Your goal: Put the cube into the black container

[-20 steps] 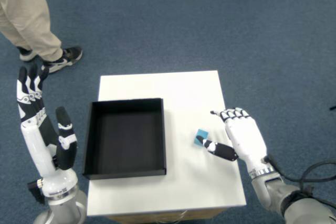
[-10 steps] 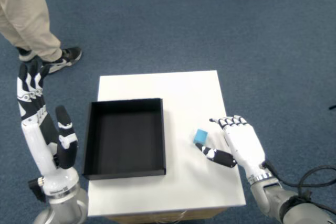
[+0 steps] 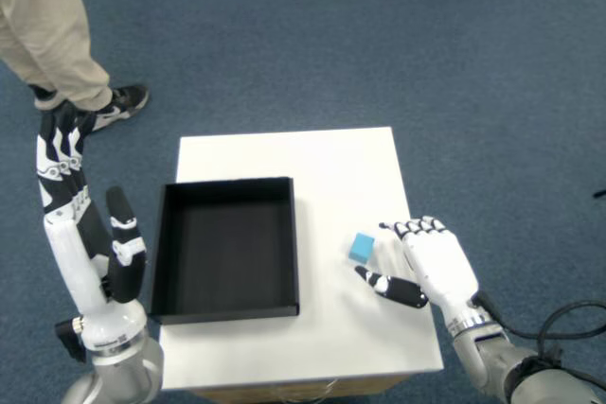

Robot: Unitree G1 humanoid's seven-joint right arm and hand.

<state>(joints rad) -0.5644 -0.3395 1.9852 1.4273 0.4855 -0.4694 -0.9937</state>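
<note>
Your right hand (image 3: 431,267) is open and empty, just right of the cube (image 3: 361,247). Close thumb and fingers around the cube squarely before lifting toward the container (image 3: 225,309).

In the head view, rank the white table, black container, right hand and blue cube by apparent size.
1. white table
2. black container
3. right hand, lowered slightly away from the camera
4. blue cube

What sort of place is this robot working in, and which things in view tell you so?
Probably an office or lab: blue carpet covers the floor, a small white table holds a black container and a cube, and a person stands nearby.
</note>
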